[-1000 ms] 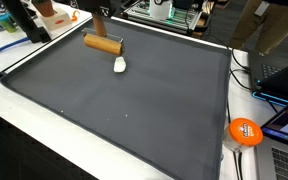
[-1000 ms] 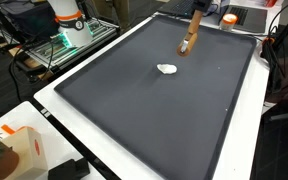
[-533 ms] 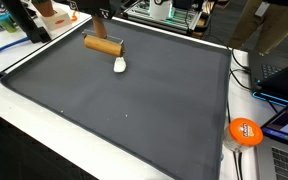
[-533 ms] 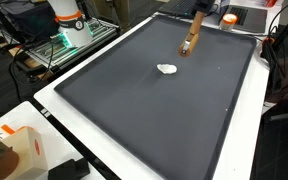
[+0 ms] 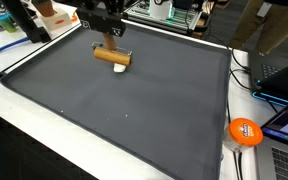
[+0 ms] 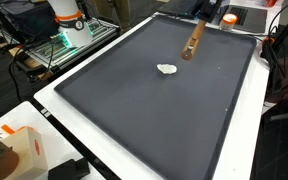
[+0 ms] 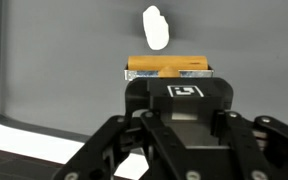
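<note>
Our pincer (image 7: 170, 78) was clamped on the handle of a roller, whose wooden cylinder (image 7: 169, 64) lay crosswise at the handle's end, outside the jaws. In an exterior view the cylinder (image 5: 111, 56) hung under the pincer at the far end of the dark mat (image 5: 134, 110). The wood was well clear of the mat.

Just beyond it lay the small white lump (image 7: 156, 27), close to the cylinder but apart from it. We judged the round wood the main worry, since a smooth handle could roll or slide between flat jaws and drop. If it fell there, it might strike the lump or roll off across the mat. A low sideways move could also sweep the lump along or drag the mat. The orange-lidded jar stood well apart on the tabletop (image 5: 44, 120), out of harm's way.
</note>
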Action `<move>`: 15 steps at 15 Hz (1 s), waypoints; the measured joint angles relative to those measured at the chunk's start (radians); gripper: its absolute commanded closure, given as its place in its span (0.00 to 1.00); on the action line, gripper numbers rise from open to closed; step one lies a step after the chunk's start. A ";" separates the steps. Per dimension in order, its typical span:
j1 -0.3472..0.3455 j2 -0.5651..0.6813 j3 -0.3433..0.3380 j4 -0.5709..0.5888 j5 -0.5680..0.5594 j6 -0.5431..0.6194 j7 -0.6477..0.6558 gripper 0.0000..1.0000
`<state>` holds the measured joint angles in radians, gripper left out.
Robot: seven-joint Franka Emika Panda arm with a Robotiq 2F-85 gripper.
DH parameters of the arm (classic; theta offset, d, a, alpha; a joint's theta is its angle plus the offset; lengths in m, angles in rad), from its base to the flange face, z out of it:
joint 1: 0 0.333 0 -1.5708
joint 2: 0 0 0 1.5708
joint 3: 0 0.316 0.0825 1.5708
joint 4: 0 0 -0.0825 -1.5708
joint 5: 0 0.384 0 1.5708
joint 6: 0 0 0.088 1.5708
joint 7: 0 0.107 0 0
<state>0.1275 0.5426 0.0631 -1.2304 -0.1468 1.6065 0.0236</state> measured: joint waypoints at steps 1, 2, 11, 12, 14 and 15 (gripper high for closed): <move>0.007 0.016 0.000 0.021 0.000 -0.017 -0.003 0.78; 0.014 0.032 0.000 0.044 -0.001 -0.037 -0.007 0.78; 0.057 0.163 -0.004 0.208 -0.017 -0.109 -0.012 0.78; 0.060 0.175 -0.005 0.221 -0.020 -0.118 -0.012 0.78; 0.066 0.197 -0.008 0.247 -0.027 -0.139 -0.012 0.78; 0.070 0.206 -0.008 0.259 -0.031 -0.148 -0.012 0.78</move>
<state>0.1974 0.7487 0.0553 -0.9714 -0.1783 1.4581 0.0114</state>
